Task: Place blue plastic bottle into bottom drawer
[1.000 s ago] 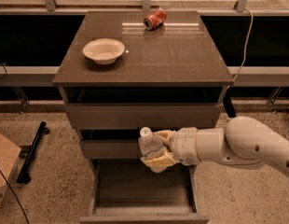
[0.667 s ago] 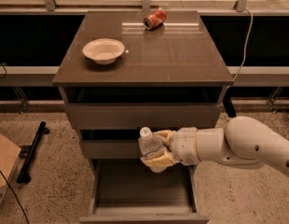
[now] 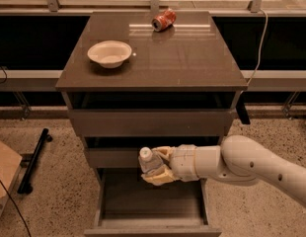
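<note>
Change: we find the gripper [image 3: 155, 165] slightly lower and further left than a second ago.
Claw: clamped on the blue plastic bottle [image 3: 148, 163], cap upward.
Bottle position: held in the air, before the middle drawer front [image 3: 111, 158] and above the open bottom drawer [image 3: 152, 201].
Meaning: we judge the descent has begun; lowering and release are not yet done.
</note>
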You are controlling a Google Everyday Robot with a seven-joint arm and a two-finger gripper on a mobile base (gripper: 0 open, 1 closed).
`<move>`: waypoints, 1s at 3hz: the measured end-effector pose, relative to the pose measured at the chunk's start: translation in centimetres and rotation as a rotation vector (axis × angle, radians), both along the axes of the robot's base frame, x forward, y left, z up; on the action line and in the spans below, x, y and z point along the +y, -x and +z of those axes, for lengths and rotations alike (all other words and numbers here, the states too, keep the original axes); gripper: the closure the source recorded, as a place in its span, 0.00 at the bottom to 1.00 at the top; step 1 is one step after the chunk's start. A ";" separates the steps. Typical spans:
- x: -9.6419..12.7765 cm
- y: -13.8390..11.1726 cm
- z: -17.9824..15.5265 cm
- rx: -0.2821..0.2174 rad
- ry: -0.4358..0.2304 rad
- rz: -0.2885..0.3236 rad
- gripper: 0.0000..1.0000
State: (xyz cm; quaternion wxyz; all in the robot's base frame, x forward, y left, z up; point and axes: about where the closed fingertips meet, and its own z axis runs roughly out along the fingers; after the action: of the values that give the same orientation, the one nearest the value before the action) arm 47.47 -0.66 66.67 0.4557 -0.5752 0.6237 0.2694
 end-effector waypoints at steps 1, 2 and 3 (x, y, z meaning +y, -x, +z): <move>0.1 -0.7 -2.1 -0.045 -0.045 -0.017 1.00; 0.1 -1.7 -4.2 -0.076 -0.078 -0.041 1.00; -0.2 -2.6 -6.9 -0.078 -0.103 -0.065 1.00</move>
State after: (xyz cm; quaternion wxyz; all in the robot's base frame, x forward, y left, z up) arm 50.08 -0.81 59.78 0.5172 -0.5403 0.6091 0.2636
